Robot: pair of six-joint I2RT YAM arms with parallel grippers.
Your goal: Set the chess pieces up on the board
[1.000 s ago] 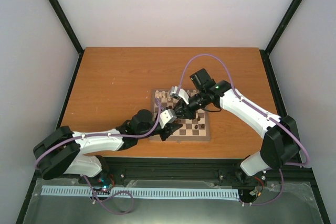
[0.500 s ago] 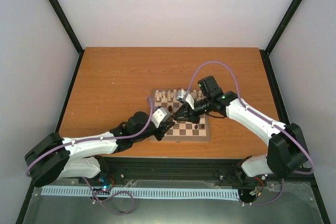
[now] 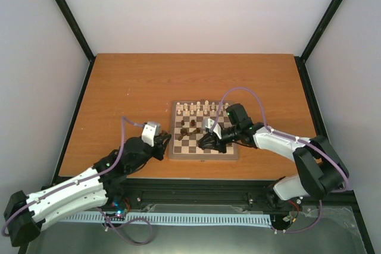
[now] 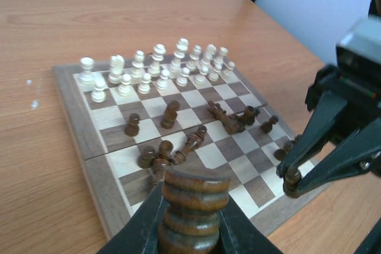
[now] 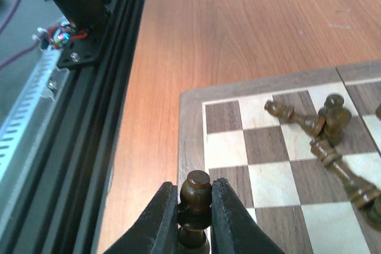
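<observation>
The board (image 3: 203, 157) lies in the middle of the table. Cream-white chess pieces (image 3: 199, 108) stand in its two far rows, also in the left wrist view (image 4: 158, 66). Dark brown pieces (image 3: 189, 130) lie and stand scattered mid-board (image 4: 226, 117) (image 5: 324, 126). My left gripper (image 3: 164, 141) (image 4: 190, 230) is just off the board's left near corner, shut on a dark rook (image 4: 193, 191). My right gripper (image 3: 202, 142) (image 5: 195, 206) is shut on a dark pawn (image 5: 196, 188) low over the board's near rows, and it also shows in the left wrist view (image 4: 292, 182).
The orange-brown table (image 3: 131, 87) extends all round the board. A black rail (image 3: 196, 185) (image 5: 101, 87) runs along the near table edge. Black frame posts (image 3: 65, 16) and white walls enclose the sides and back.
My left gripper has drawn back off the board to its left near corner, holding the rook. My right gripper has moved down and toward the board's near edge with the pawn.
</observation>
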